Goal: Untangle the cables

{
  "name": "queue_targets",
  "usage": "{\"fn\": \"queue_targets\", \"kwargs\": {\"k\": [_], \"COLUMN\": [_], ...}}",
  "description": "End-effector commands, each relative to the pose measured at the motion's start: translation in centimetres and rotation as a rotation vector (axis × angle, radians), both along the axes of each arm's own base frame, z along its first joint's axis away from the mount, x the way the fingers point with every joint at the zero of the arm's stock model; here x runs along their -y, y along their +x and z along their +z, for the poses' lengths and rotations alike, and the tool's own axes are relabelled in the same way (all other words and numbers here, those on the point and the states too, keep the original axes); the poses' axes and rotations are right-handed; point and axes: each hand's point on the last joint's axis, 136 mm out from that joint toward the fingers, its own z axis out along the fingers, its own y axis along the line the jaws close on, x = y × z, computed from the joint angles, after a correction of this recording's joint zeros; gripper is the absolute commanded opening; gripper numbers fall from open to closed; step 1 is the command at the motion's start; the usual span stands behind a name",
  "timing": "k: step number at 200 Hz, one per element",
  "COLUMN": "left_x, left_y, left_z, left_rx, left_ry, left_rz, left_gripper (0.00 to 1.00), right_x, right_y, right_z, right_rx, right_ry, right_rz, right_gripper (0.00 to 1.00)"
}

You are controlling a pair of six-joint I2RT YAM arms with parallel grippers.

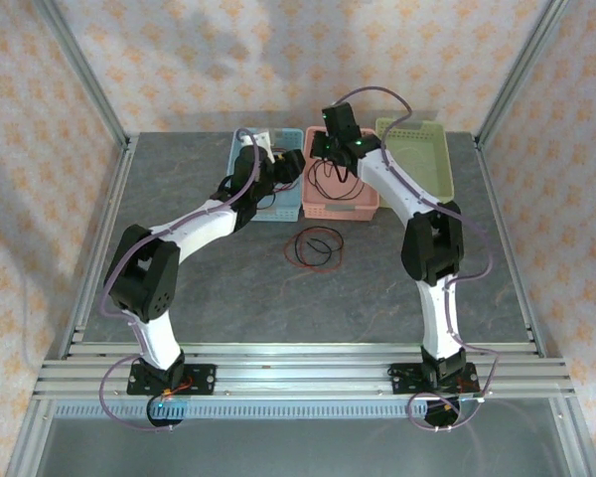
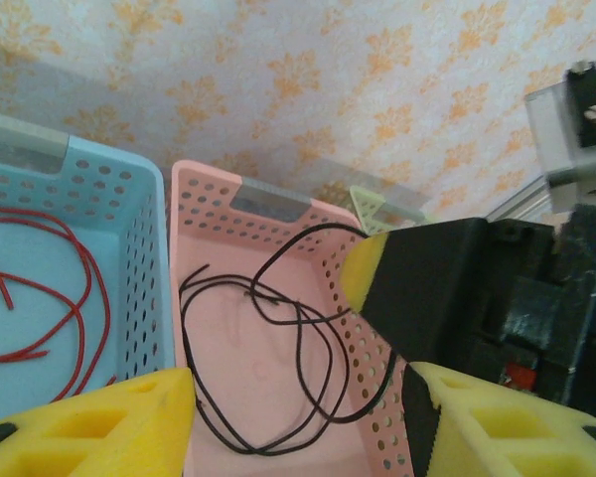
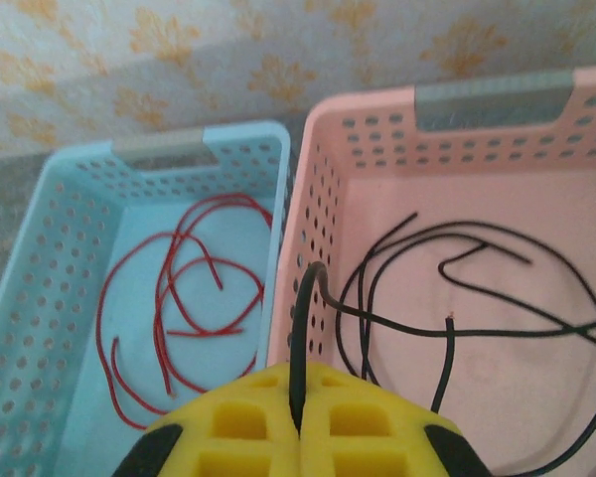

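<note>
From above, three baskets sit in a row along the worktop's far edge: blue basket [image 1: 240, 135], pink basket [image 1: 343, 209] and green basket [image 1: 409, 125]. A small tangle [image 1: 316, 248] of red and black loops lies on the bare worktop just in front of the pink one. It is flat and a little wider left to right than front to back. The wrist cameras do not take in this tangle. They look into the baskets instead.

The red cable [image 3: 162, 298] is coiled on the blue basket's floor, its coil stretched along the basket's length. The black cable [image 3: 300, 328] rises steeply from the pink basket into the right gripper [image 3: 298, 393]. The rest of it sprawls in wide loops across the pink floor.

The right jaws are pinched tight on that black strand. The left gripper [image 2: 298, 432] hangs above the blue basket's right wall. Its jaws are roughly half open, with nothing between them.
</note>
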Motion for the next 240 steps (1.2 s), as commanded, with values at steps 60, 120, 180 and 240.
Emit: {"fn": "queue_targets", "kwargs": {"k": [60,120,180,240], "left_x": [1.3,1.6,2.2,1.9], "left_y": [0.1,-0.6,-3.9,-8.8], "left_z": [-3.5,-3.3,-2.4,-3.7], "left_rx": [-0.075,-0.079,-0.053,-0.063], "left_ry": [0.014,0.027,0.134,0.178], "left_rz": [-0.068,-0.093,-0.101,-0.101], "left_gripper": [0.58,0.58,0.58,0.58], "right_x": [0.3,1.7,3.0,3.0], "right_y": [0.5,1.4,-0.6,-7.9], "right_z": [-4.7,-4.4,0.6,2.9], "right_rx": [-0.158,-0.144,-0.024,0.074], "right_ry": [0.029,0.008,0.0,-0.004], "right_rz": [-0.001,-0.053,-0.061,-0.022], "right_gripper": [0.02,0.23,0.38,0.38]}}
